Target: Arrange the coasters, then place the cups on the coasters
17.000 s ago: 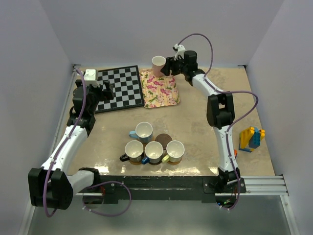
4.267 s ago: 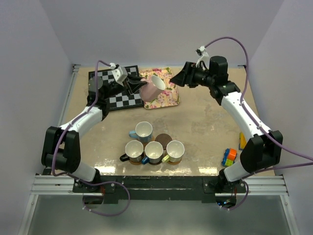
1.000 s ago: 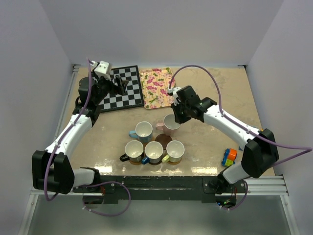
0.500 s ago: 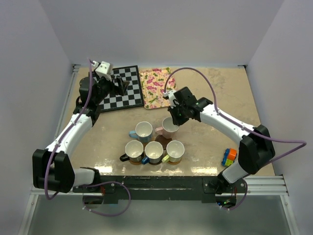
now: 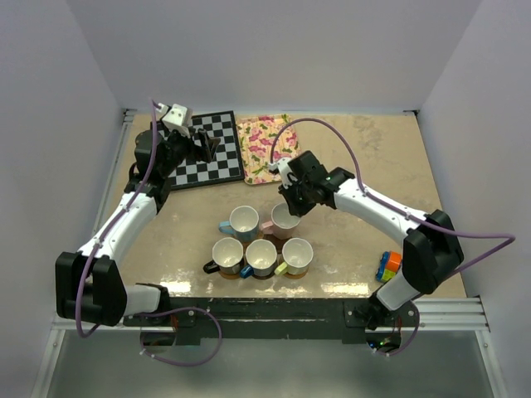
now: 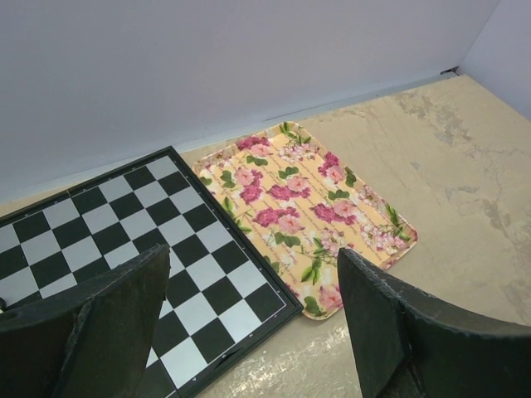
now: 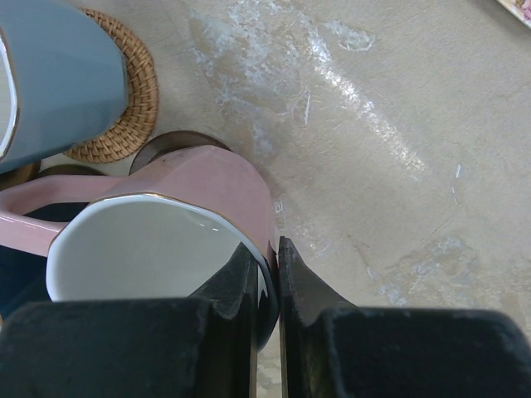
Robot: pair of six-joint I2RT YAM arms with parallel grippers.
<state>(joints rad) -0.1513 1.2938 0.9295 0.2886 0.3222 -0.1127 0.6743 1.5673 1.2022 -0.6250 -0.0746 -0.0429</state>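
Lowered since a moment ago, the pink cup (image 7: 166, 240) is over a dark brown coaster (image 7: 178, 143), just right of the light blue cup (image 5: 244, 220), its rim pinched by the right gripper (image 7: 267, 249). The left gripper (image 6: 253, 257) hangs spread above the chessboard (image 6: 124, 224).

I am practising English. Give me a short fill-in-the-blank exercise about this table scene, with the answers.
1. The right hand pinches the rim of the ____ cup.
2. The left hand is ____ and holds nothing.
3. The floral tray lies beside the ____.
4. The light blue cup stands on a woven ____.
Missing words: pink, open, chessboard, coaster.
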